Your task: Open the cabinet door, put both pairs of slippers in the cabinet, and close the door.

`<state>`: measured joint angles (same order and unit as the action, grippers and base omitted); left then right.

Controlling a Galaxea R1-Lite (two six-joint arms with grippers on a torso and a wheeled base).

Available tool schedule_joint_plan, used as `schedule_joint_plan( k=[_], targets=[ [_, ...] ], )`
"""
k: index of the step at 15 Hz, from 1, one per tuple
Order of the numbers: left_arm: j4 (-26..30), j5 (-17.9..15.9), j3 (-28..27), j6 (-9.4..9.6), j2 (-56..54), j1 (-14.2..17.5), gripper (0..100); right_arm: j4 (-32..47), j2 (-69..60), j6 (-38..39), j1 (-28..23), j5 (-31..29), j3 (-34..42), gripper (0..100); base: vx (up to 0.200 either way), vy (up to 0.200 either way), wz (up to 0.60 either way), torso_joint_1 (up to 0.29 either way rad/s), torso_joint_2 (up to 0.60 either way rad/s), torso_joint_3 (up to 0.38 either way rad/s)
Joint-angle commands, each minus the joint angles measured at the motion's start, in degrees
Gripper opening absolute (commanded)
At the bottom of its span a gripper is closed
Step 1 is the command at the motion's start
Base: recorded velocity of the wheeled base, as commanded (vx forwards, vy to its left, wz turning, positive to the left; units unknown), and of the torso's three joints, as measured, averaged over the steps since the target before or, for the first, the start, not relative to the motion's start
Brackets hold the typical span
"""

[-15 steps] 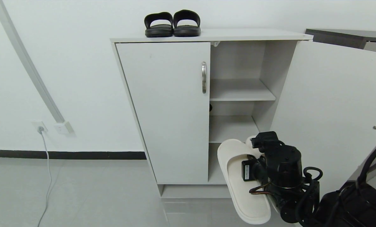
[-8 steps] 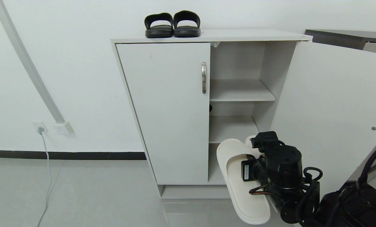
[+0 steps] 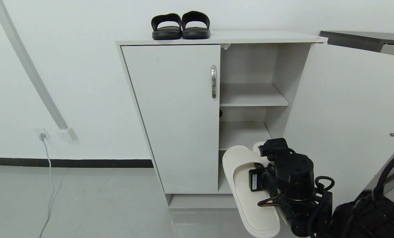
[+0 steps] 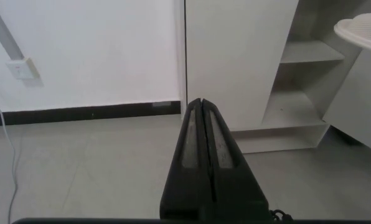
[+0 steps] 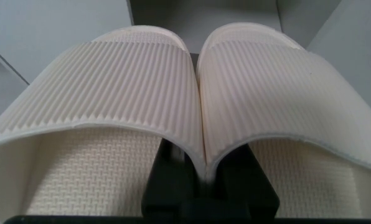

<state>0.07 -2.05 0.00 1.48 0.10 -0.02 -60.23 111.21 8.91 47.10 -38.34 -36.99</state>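
one pair [image 3: 180,25] atop cabinet [image 3: 174,125], second pair [image 3: 245,185] before shelves [image 3: 250,96]

Right compartment [image 3: 250,94] open between shut left door [image 3: 174,115] and swung-out right door [image 3: 345,115]

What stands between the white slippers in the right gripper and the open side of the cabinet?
Nothing visible does. The right door is swung wide, and the lower shelf ahead of the white slippers shows nothing on its visible part. The shut left door stands beside that path, not across it.
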Motion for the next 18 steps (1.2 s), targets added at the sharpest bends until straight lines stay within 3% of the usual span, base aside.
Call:
schedule_joint_plan(
  k=[1,10,14,18],
  targets=[
    [0.01,0.03,0.00,-0.07,-0.10,0.02,0,-0.06,0.23,-0.12,1.15,0.19,-0.63,0,0.000,0.000,0.00,0.000,0.00,0.000],
    [0.01,0.03,0.00,-0.24,-0.01,0.02,0,0.12,5.94,2.87,1.50,-2.79,-5.29,0,0.000,0.000,0.00,0.000,0.00,0.000],
    [0.01,0.03,0.00,-0.24,-0.01,0.02,0,0.03,7.00,2.87,1.50,-4.11,-5.73,0,0.000,-0.200,0.00,0.004,0.00,0.001],
    [0.01,0.03,0.00,-0.24,-0.01,0.02,0,-0.32,9.72,2.95,1.59,-4.02,-6.17,0,0.000,0.000,0.00,0.000,0.00,0.000]
  ],
)
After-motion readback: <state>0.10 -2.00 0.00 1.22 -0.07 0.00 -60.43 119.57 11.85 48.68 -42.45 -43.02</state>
